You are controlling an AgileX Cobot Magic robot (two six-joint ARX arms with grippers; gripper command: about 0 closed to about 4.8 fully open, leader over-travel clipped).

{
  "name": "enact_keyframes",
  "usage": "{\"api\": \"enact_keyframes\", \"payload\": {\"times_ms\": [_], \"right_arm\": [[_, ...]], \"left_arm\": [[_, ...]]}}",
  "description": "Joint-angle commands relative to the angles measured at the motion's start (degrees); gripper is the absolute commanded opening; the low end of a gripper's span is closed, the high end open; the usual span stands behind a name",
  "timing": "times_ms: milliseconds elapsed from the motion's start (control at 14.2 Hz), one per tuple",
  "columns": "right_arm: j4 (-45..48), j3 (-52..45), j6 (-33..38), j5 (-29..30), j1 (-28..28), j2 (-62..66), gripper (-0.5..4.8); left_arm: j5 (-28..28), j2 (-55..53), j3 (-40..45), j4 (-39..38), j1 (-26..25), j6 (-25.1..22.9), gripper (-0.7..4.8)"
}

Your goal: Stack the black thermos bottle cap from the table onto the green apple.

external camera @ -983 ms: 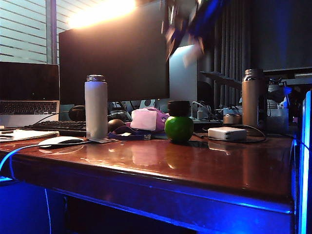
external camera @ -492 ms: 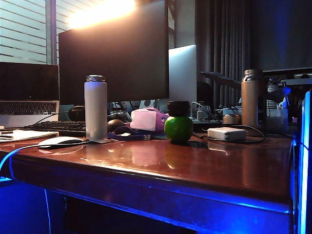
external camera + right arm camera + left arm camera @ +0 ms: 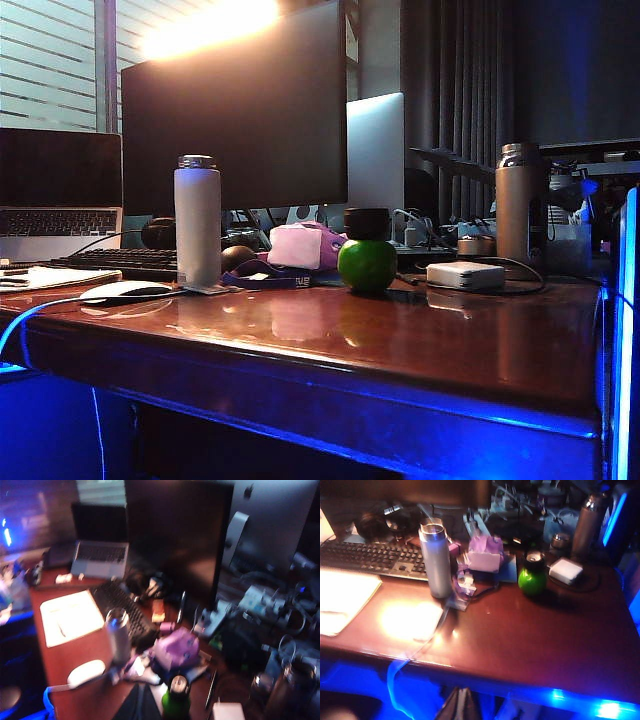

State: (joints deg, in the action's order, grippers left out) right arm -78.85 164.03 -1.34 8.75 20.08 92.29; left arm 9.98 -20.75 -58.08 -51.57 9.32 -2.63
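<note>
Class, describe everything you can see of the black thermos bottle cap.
The black thermos bottle cap is a small, squat, dark cylinder, standing upright on top of the green apple and slightly narrower than it. From above its top looks pale and round. Only the apple touches it; neither gripper is near, and the table lies below.
</note>
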Motion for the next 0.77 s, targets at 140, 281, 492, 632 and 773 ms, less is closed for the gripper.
{"api": "enact_keyframes", "payload": {"times_ms": [140, 281, 492, 632, 773], "right_arm": [[-0.2, 0.0, -0.2, -0.1, 0.4, -1.4, -0.06], [0.2, 0.0, -0.4, -0.3, 0.4, -1.4, -0.06], [7.1, -0.1, -0.2, -0.2, 0.4, -0.2, -0.06], [10.8, -0.1, -0.2, 0.0, 0.4, 0.4, -0.06], [12.6, -0.1, -1.3, 0.2, 0.4, 0.6, -0.06]], "left_arm": [[-0.8, 5.0, 15.5, 11.1, -0.1, 6.5, -0.03], [-0.8, 5.0, 21.6, 17.5, -0.1, 8.4, -0.03], [-2.5, 5.0, 34.6, 32.7, 0.0, 10.1, -0.03], [-2.4, 5.0, 39.9, 36.8, 0.0, 8.1, -0.03], [-1.9, 5.0, 43.3, 37.6, 0.0, 5.7, -0.03]]}}
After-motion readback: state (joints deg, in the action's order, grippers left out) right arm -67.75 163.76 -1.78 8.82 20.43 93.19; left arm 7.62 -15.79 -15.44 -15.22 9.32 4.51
